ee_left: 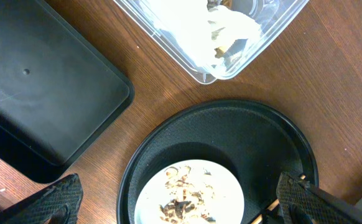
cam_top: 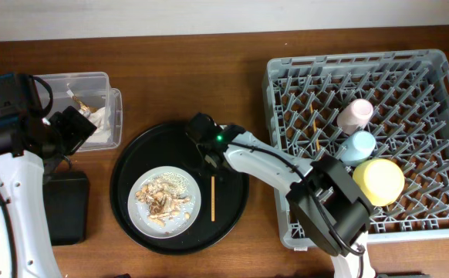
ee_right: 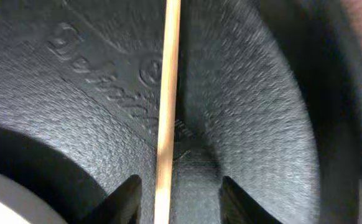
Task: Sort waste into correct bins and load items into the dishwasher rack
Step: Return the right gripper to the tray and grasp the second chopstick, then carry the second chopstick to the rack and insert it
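Observation:
A wooden chopstick lies on the large round black tray, right of the grey-white plate that holds food scraps. My right gripper is low over the tray, its fingers apart on either side of the chopstick without touching it. My left gripper hangs wide open high up to the left of the plate, holding nothing. The rack holds the pink cup, blue cup, yellow saucer and another thin stick.
The clear box at the back left contains crumpled paper wrappers. The shallow black rectangular tray lies at the front left, beside the round tray. Bare wood shows between them.

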Available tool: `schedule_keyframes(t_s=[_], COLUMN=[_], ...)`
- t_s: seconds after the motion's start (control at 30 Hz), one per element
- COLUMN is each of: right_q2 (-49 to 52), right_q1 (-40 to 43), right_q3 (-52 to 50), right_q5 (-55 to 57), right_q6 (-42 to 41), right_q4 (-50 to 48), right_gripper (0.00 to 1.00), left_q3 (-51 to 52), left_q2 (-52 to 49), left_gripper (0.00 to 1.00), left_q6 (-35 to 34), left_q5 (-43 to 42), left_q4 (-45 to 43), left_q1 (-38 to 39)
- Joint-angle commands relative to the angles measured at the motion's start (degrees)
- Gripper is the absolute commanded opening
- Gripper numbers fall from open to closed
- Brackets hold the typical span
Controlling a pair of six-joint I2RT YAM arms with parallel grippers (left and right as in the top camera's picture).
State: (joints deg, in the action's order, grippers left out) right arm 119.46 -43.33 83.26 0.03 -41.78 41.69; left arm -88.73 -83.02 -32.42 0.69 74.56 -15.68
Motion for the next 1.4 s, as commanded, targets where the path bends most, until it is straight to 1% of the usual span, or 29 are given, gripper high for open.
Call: schedule_keyframes(t_s=[0.0,0.03,0.1,0.17,0.37,0.5,0.53,0.57,0.6,0.73,0.83,0.97,1.03,1.07,1.13,1.17,1.23,1.27,1.37], right_q2=[-0.02,-0.02,-0.02,-0.02,-0.02,-0.02,-0.02,-0.02,-0.02,-0.04,-0.20,-2.25,-3.78,-4.92,-6.03,-6.40,-6.62,-6.62,-6.62], right_q1=[-0.72,-0.92,-1.09,-1.57,-4.98,-5.79,-5.79,-5.79,-5.77,-5.77,-5.53,-1.99,1.29,4.35,8.66,10.86,16.39,19.96,28.09], right_q3=[-1.73,-1.73,-1.73,-1.75,-1.75,-1.75,-1.75,-1.73,-1.73,-1.66,-0.76,6.32,10.62,13.79,17.62,19.32,23.17,25.11,26.58], right_q5=[-1.92,-1.86,-1.60,0.37,8.22,9.05,9.03,9.07,9.03,8.79,8.83,9.05,8.02,5.68,1.99,0.96,-2.10,-4.87,-10.23], right_q6=[-0.76,-0.79,-1.07,-2.91,-5.51,-5.73,-6.62,-8.28,-8.79,-9.77,-9.75,-8.94,-4.81,1.07,10.03,13.00,20.61,26.10,38.58], right_q4=[-1.29,-1.64,-1.88,-1.36,-0.26,0.04,0.31,0.96,1.20,1.60,2.95,10.93,14.27,15.89,17.86,19.30,23.67,26.75,31.23], right_gripper=[0.40,0.39,0.36,0.28,0.28,0.27,0.24,0.17,0.13,0.04,0.04,0.04,0.04,0.04,0.04,0.04,0.04,0.04,0.04], left_q3=[-0.17,-0.17,-0.17,-0.17,-0.17,-0.17,-0.17,-0.17,-0.17,-0.17,-0.17,-0.17,-0.17,-0.17,-0.17,-0.17,-0.17,-0.17,-0.17], left_q2=[0.00,0.00,0.00,0.00,0.00,0.00,0.00,0.00,0.00,0.00,0.00,0.00,0.00,0.00,0.00,0.00,0.00,0.00,0.00], left_gripper=[0.99,0.99,0.99,0.99,1.00,0.99,0.99,1.00,0.99,0.99,0.99,0.99,0.99,0.99,0.99,0.99,0.99,0.99,0.99], left_q6=[-0.33,-0.33,-0.33,-0.33,-0.33,-0.33,-0.33,-0.33,-0.33,-0.33,-0.33,-0.33,-0.33,-0.33,-0.33,-0.33,-0.33,-0.33,-0.33], left_q5=[0.20,0.20,0.20,0.20,0.20,0.20,0.20,0.20,0.20,0.20,0.20,0.20,0.20,0.20,0.20,0.20,0.20,0.20,0.20], left_q4=[0.11,0.11,0.09,0.11,0.11,0.11,0.11,0.11,0.11,0.11,0.09,0.09,0.11,0.11,0.11,0.11,0.11,0.11,0.09], left_q1=[-0.13,-0.13,-0.13,-0.13,-0.13,-0.13,-0.13,-0.13,-0.13,-0.13,-0.13,-0.13,-0.13,-0.13,-0.13,-0.13,-0.13,-0.13,-0.13])
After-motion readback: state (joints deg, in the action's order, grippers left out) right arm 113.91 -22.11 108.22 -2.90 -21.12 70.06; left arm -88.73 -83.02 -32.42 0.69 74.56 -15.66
